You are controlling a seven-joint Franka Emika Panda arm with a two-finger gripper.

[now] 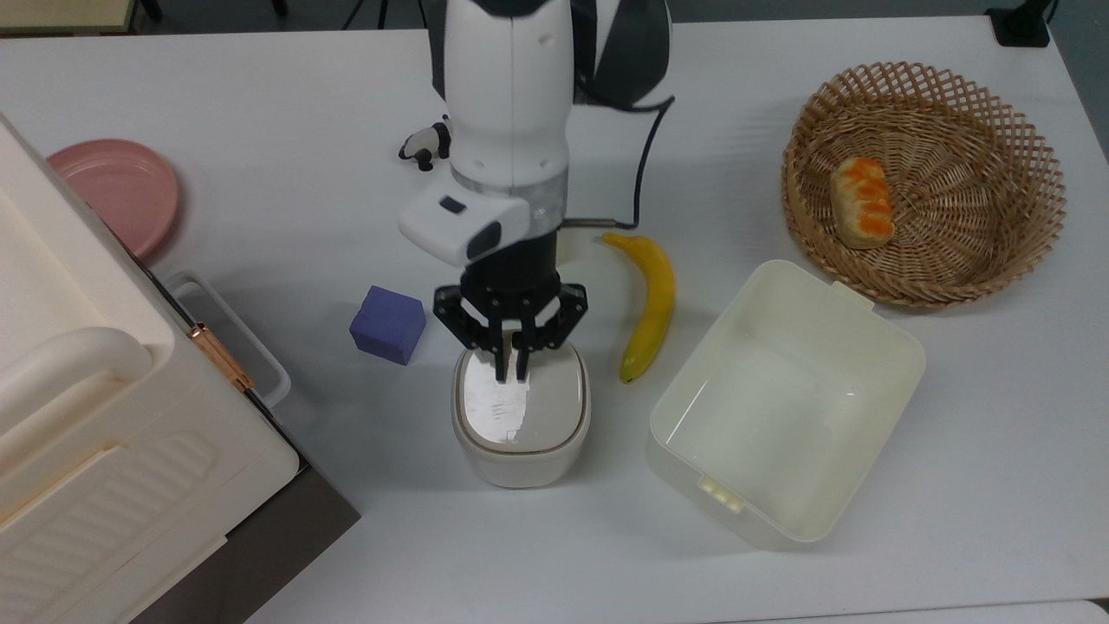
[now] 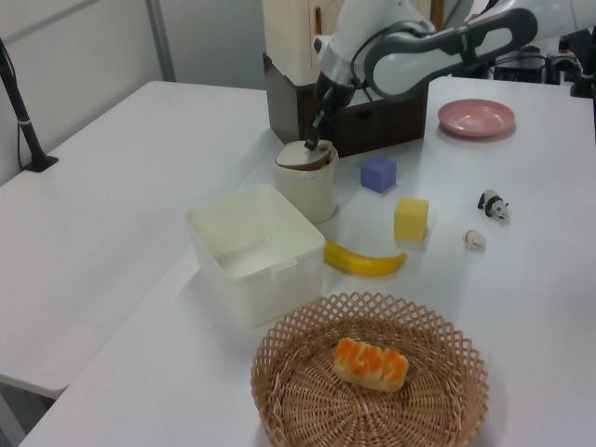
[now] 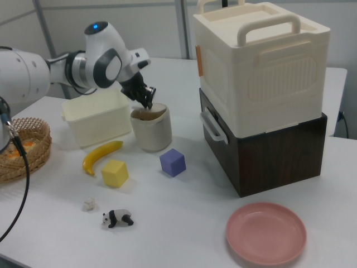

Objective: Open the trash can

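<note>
We see the arm reaching steeply down, pincer (image 1: 511, 374) narrow, fingers nearly together, tips on the tilted lid of the trash can (image 1: 521, 438). The can stands on the counter (image 1: 260, 104) between purple cube (image 1: 387, 324) and banana (image 1: 648, 305).

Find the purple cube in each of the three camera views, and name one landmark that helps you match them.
Top view: the purple cube lies left of centre.
Left view: it lies right of centre, in the upper half.
Right view: it lies near the centre.
Shared landmark: the trash can stands next to the cube in every view.
</note>
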